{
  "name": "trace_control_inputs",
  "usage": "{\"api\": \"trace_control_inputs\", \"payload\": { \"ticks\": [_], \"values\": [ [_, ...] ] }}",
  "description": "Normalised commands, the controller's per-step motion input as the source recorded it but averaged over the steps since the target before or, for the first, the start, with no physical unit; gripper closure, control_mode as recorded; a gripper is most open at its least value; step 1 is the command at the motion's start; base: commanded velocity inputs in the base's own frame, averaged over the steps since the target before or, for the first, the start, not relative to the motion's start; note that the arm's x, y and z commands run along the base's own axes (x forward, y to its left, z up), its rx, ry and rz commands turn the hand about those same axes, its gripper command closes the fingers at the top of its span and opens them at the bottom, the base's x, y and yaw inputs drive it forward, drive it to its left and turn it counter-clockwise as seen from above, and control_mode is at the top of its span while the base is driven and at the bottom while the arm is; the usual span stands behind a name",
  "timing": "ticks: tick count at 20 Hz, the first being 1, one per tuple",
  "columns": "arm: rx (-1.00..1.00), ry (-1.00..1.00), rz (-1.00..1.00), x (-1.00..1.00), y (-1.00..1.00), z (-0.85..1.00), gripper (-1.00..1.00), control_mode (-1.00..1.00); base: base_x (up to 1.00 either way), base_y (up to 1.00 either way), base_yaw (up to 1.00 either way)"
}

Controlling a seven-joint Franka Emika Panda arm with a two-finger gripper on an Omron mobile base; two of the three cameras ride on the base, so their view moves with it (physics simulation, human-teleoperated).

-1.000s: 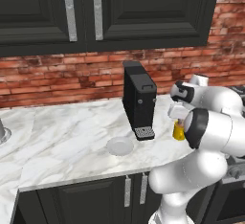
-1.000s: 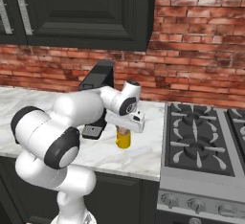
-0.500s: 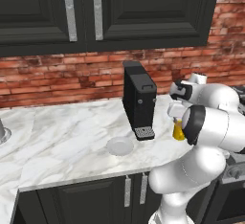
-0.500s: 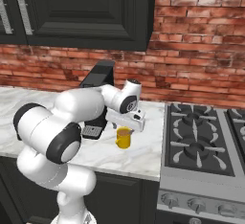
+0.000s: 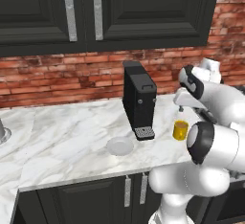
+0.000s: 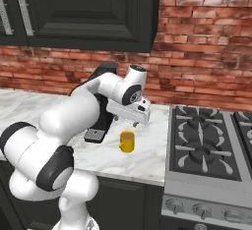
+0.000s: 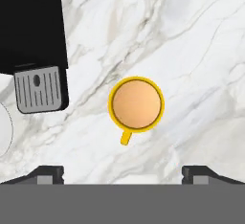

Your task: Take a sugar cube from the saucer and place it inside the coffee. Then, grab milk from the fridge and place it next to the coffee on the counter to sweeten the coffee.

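Hovering hand [image 7: 122, 173] spread wide, coffee [image 7: 136, 104] directly below, untouched

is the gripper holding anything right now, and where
Nothing is held: the gripper hangs open above the coffee, fingertips wide apart and empty.

**Robot body: white articulated arm**

Arm of glossy white rounded shells, thick and tubular, joined by bulbous elbows. Dark charcoal bands and caps mark the joints (one large disc nearest the base, a smaller one just behind the hand). Flat white hand block. Gripper [image 7: 122, 174]: two small dark fingertips with grey inner faces. No cables or screws discernible.
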Motion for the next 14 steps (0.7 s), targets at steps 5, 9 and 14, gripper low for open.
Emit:
{"api": "trace_control_inputs", "payload": {
  "ticks": [5, 9, 14],
  "values": [
    [0.0, -0.19, -0.02, -0.75, 0.02, 1.0, -1.0, -1.0, 0.0, 0.0, 0.0],
    [0.0, -0.22, -0.01, -0.91, 0.01, 0.83, -1.0, -1.0, 0.0, 0.0, 0.0],
    [-0.08, -0.2, 0.0, -0.86, 0.43, 0.33, -1.0, -1.0, 0.0, 0.0, 0.0]
  ]
}}
